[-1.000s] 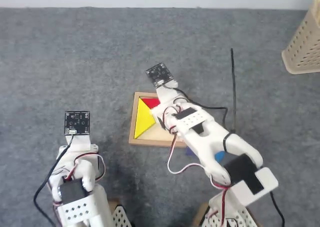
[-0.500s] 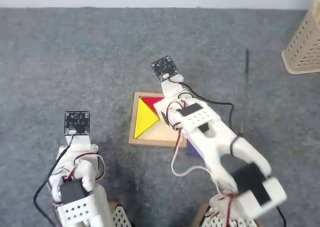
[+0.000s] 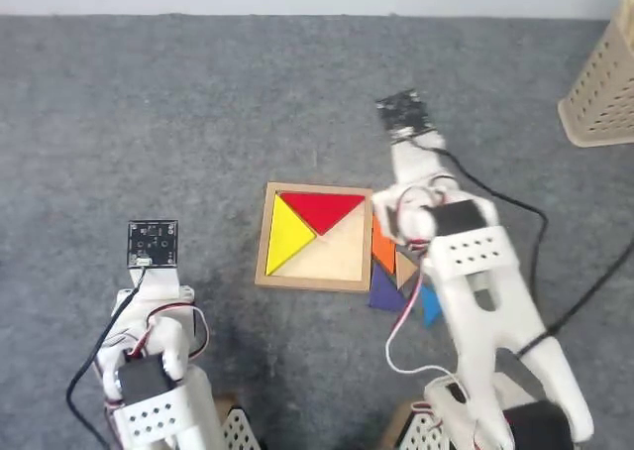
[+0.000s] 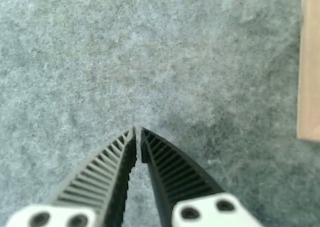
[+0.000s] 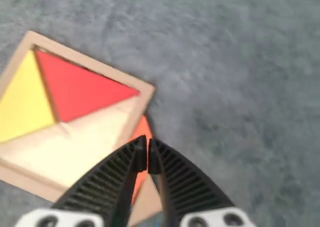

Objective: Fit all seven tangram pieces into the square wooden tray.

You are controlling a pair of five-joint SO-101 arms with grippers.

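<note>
The left arm (image 3: 151, 343) is held folded near its base at the left, over grey carpet (image 3: 149, 103); the left gripper (image 4: 137, 133) is pointed down at the carpet, fingers pressed together with nothing between them; the square wooden tray (image 3: 264, 242) lies at the centre, a yellow triangle (image 3: 287, 234) and a red triangle (image 3: 325, 210) seated inside; just beside its right rim an orange piece (image 3: 382, 247), a purple piece (image 3: 384, 289) and a blue piece (image 3: 430, 306) are clustered; the right arm (image 3: 477, 281) is stretched forward above them, the right gripper (image 5: 147, 148) closed and empty over the orange piece; a slatted basket (image 3: 602, 83) stands far right.
</note>
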